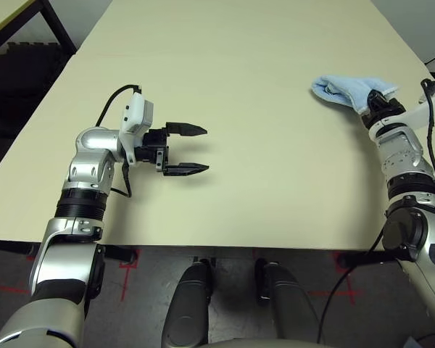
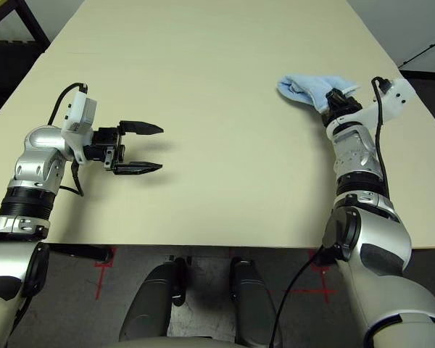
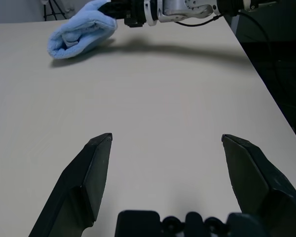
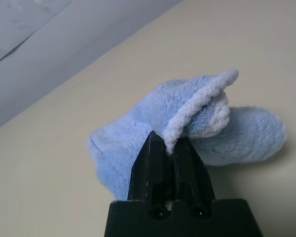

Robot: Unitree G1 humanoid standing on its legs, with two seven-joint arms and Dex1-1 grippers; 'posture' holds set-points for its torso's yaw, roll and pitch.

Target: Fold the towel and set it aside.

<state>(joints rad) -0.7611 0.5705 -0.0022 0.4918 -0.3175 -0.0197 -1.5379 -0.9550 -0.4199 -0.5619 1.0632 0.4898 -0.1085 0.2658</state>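
right wrist view has the right tool (image 4: 171, 148) pressed together on the whitish hem of the small light blue terry cloth towel (image 4: 153, 118), which is bunched into a soft fold near the right edge of the cream bench (image 1: 261, 109). it looks light, limp and grippy, not fragile; a pinch at the hem or a corner should hold. the left tool (image 1: 187, 150) hovers spread and empty, well apart. no legible tag or writing.

Towel (image 1: 346, 90): light blue terry, whitish hem, bunched in a folded wad at table's 2 o'clock, near the right edge, one hem pinched.
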